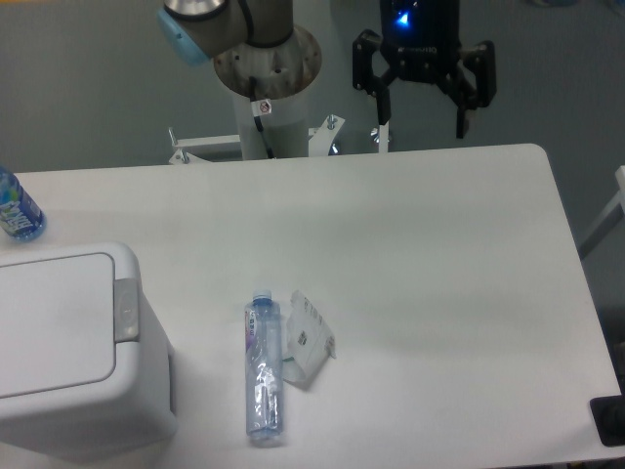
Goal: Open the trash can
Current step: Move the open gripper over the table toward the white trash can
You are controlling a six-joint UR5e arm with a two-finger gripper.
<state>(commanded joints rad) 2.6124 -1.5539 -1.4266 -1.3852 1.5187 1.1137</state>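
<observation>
The trash can is a large boxy white bin at the front left of the table, partly cut off by the frame edge. Its flat lid is down, and a small grey push-button latch sits on the lid's right edge. My gripper hangs at the back of the table, right of centre, far from the bin. Its two black fingers are spread apart and hold nothing.
A clear plastic bottle lies on its side right of the bin, with a crumpled clear wrapper beside it. A blue bottle stands at the far left edge. The arm's base column rises behind the table.
</observation>
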